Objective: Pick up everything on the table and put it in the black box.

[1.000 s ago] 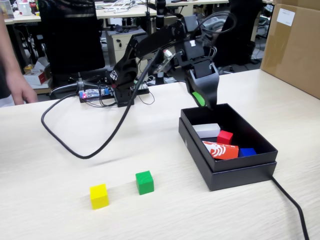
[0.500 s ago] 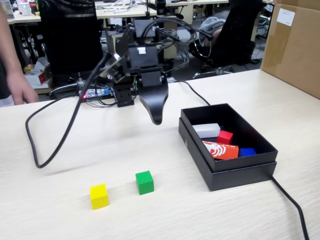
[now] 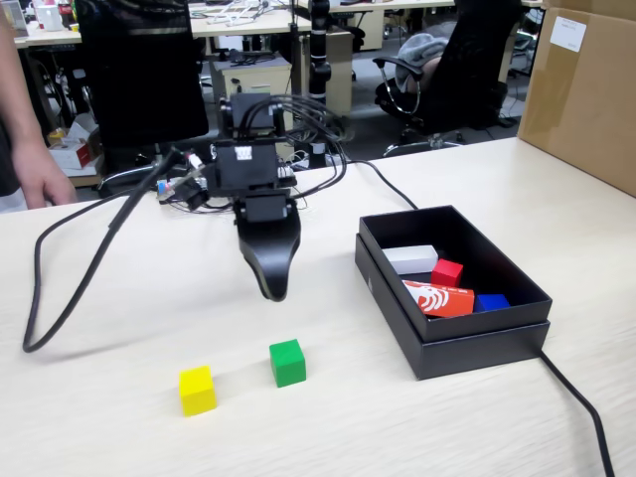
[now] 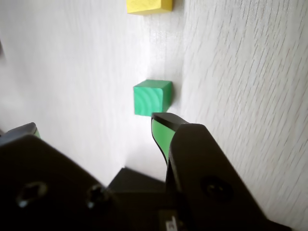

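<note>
**One cube boxed, two still out on the table**

Working left to right in the fixed view: the yellow cube (image 3: pixel 197 389) sits on the table (image 3: pixel 99 427) at the near left, and the green cube (image 3: pixel 287 362) is just to its right, the two near each other but apart. Neither has been collected, so by my count two of the three cubes are left.

My gripper (image 3: pixel 271 290) hangs above the table just beyond the green cube, tips pointing down. In the wrist view the gripper (image 4: pixel 96 127) shows its two jaws spread wide with nothing between them, so I read it as released and empty. The green cube (image 4: pixel 152 97) lies just ahead of the green-lined jaw, and the yellow cube (image 4: pixel 149 6) is further on. I judge the green cube to be the next pick.

On the right, the black box (image 3: pixel 397 328) already holds the red cube (image 3: pixel 446 272), lying beside a white block (image 3: pixel 411 259) and a red-orange packet (image 3: pixel 438 298), with something blue (image 3: pixel 491 302) at the near right corner.

Hard to read: the yellow cube is cut off by the top edge of the wrist view. The blue item is half hidden by the box wall and I cannot tell what it is.
</note>
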Robot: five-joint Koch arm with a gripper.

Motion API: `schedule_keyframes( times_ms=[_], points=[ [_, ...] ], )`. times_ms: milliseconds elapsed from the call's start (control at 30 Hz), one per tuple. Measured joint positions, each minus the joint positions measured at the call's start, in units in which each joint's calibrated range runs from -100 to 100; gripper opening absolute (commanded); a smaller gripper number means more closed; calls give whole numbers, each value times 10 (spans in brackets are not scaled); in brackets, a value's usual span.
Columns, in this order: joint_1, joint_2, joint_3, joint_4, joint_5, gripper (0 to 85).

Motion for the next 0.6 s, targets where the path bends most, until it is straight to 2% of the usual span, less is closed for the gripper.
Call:
schedule_keyframes(
  times_ms=[600],
  points=[
    [1,120,0,2,-2,480]
  ],
)
